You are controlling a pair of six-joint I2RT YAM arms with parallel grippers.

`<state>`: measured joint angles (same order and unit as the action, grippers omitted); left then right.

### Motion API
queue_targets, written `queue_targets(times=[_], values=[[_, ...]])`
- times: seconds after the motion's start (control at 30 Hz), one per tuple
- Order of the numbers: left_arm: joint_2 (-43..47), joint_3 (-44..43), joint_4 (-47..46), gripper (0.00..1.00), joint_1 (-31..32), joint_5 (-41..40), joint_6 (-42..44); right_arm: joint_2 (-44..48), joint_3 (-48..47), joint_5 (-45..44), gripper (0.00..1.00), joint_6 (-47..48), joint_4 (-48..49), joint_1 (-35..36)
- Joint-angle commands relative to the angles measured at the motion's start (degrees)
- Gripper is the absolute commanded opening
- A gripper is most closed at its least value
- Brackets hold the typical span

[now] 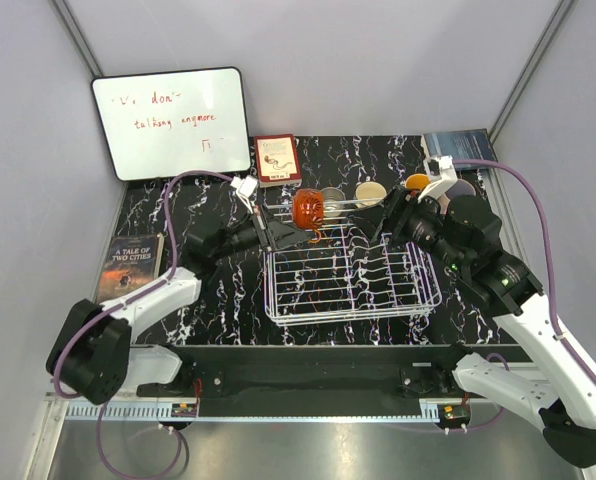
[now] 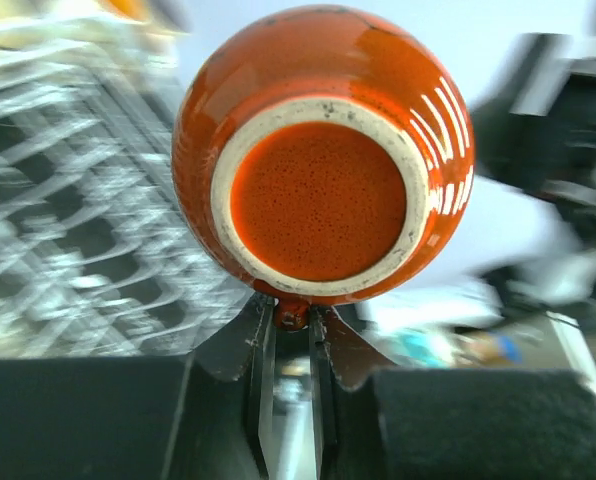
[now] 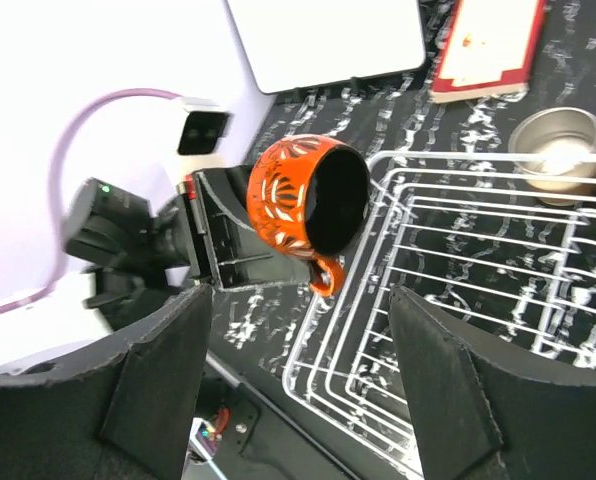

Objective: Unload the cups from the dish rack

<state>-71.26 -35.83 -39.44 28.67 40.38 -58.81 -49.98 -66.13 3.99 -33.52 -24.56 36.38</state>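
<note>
Between the left gripper's (image 2: 291, 330) clenched fingertips sits the handle (image 2: 291, 314) of the reddish-orange mug (image 2: 318, 150), which hangs above the dish rack's (image 1: 348, 316) far-left corner. Its axis lies roughly level, base toward the left wrist, mouth toward the right gripper (image 1: 388, 222), which is spread and empty at the rack's far-right corner. Setting the mug down likely falls to the right arm, after a handover.

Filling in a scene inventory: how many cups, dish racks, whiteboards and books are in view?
Cups: 5 (orange-red mug, grey cup, cream cup, two part-hidden cups at the far right)
Dish rack: 1
Whiteboard: 1
Books: 3 (A Tale of Two Cities, red book, bluish book in far corner)
Total: 10
</note>
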Motion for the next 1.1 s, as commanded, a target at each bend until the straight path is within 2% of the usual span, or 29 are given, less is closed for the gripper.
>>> queue_targets(times=[0.0, 0.07, 0.47, 1.07], values=[[-5.7, 1.6, -46.0, 0.00, -1.0, 10.4, -28.9, -0.6, 0.2, 4.8, 0.78, -1.5, 5.9, 0.3], [-10.9, 1.9, -56.2, 0.00, -1.2, 10.6, -37.6, -0.9, 0.2, 7.4, 0.76, -2.0, 7.4, 0.4], [-11.0, 0.9, -56.1, 0.00, -0.9, 12.8, -37.5, -3.6, 0.6, 15.4, 0.74, -4.3, 11.5, 0.3], [-11.4, -0.4, -56.0, 0.00, 2.0, 13.0, -38.3, -14.6, 0.2, 18.1, 0.71, -3.5, 16.9, 0.3]])
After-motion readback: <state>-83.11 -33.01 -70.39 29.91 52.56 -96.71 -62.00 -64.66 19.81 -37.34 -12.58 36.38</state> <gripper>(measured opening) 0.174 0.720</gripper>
